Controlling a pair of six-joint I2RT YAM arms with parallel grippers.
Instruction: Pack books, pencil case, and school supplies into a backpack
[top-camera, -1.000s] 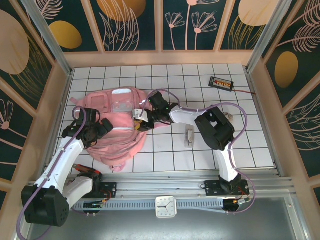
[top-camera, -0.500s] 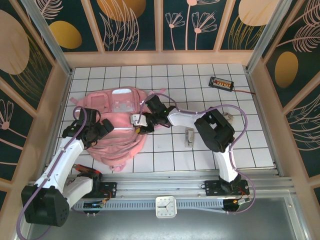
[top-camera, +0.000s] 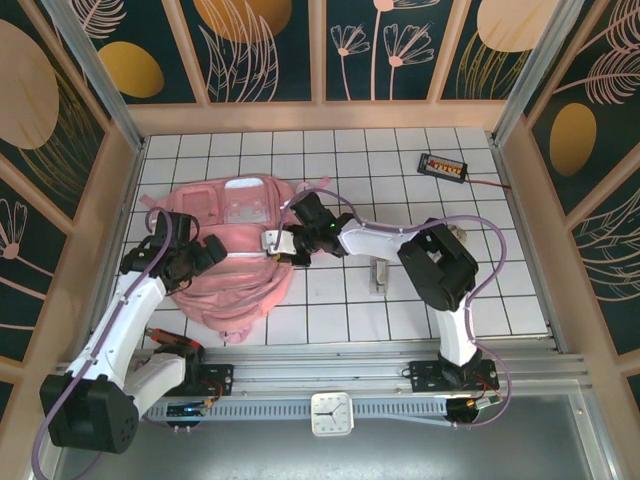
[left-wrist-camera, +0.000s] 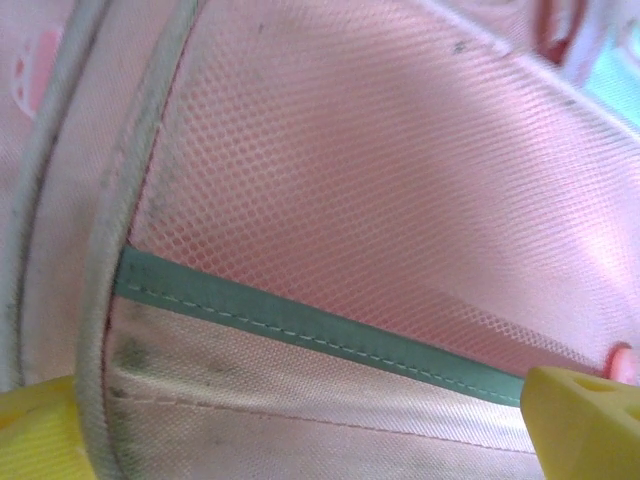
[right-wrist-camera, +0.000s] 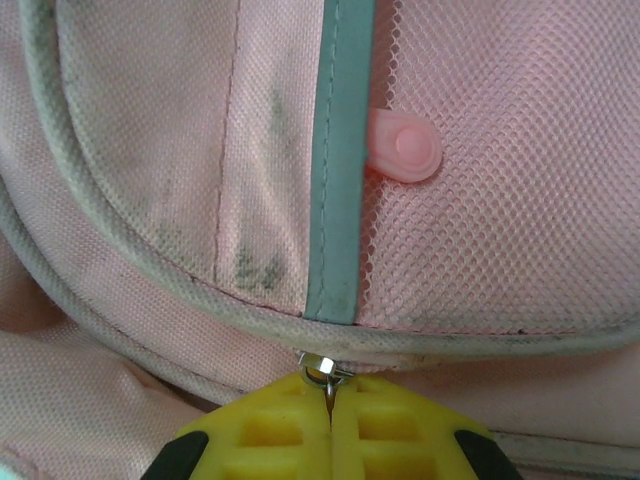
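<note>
**Right pincer (right-wrist-camera: 330, 402) pinches the backpack (top-camera: 235, 275) by a metal ring (right-wrist-camera: 322, 371)**

Your pink backpack lies flat on the left half of the tabletop (top-camera: 400, 310). Your right pincer is squeezed tight on the little metal ring at the backpack's right edge. Your left pincer (left-wrist-camera: 310, 425) is spread wide, close above the backpack's mesh pocket (left-wrist-camera: 400, 180).

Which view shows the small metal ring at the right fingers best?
Right wrist: the ring is close and sharp, pinched between the shut fingers at the backpack's edge. From the top the right gripper covers it; left wrist faces backpack mesh.
</note>
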